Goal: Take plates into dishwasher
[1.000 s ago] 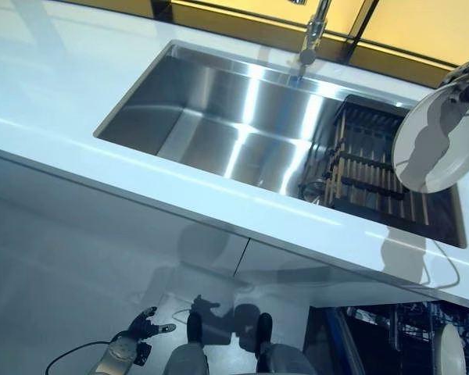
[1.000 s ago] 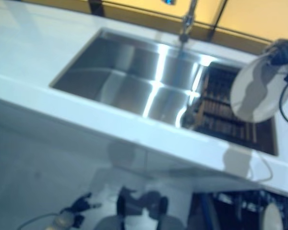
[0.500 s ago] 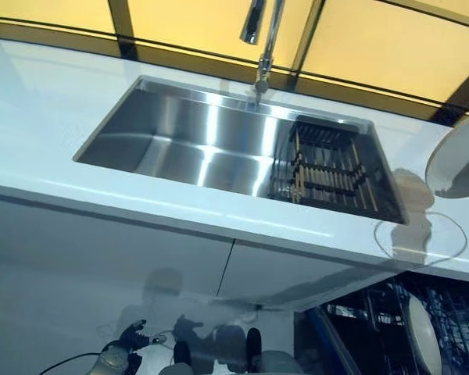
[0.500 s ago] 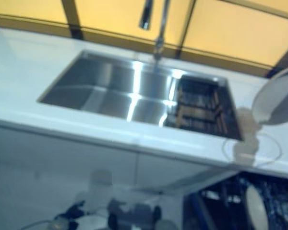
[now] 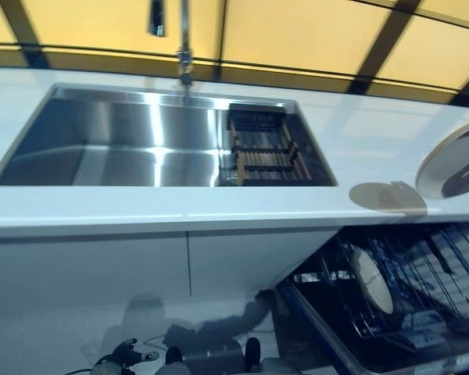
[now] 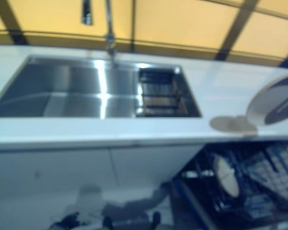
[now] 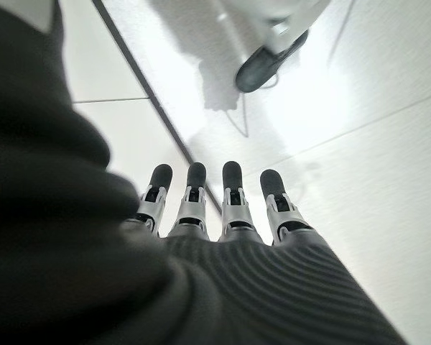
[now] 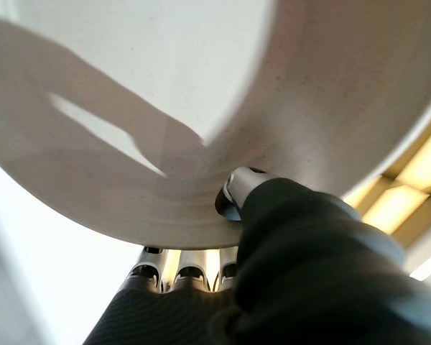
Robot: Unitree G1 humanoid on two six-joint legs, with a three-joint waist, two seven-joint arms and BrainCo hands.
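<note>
the right hand point(image 8: 273, 237) has the plate point(image 5: 453, 164) pinched at its rim: the thumb presses on one face and the fingers point(image 8: 190, 273) curl behind the other, as the right wrist view shows. in the eye views this plate hangs in the air at about 3 o'clock, over the white bench point(image 5: 141, 211) and just past its front edge. it is tipped up on its edge, not lying flat, and its round face looks partly toward the camera. its shadow falls on the bench just beside it

the open dishwasher rack point(image 5: 406, 297) is below the plate, at about 5 o'clock, under the bench edge. another plate point(image 5: 371, 281) stands on edge in the rack already, with dark wire slots to either side of it. so the thing that matters most is this: the held plate has to go down and a little toward 6 o'clock to reach the rack, and it should stay on edge so it lines up with the slots, i think. the rim could bump the bench edge on the way down

the left hand point(image 7: 223, 208) is far from all this, at about 7 o'clock high over the floor, with fingers straight and holding nothing. the sink point(image 5: 141, 141) with its dark rack point(image 5: 266, 148) sits at 11 o'clock, well apart from the plate
</note>
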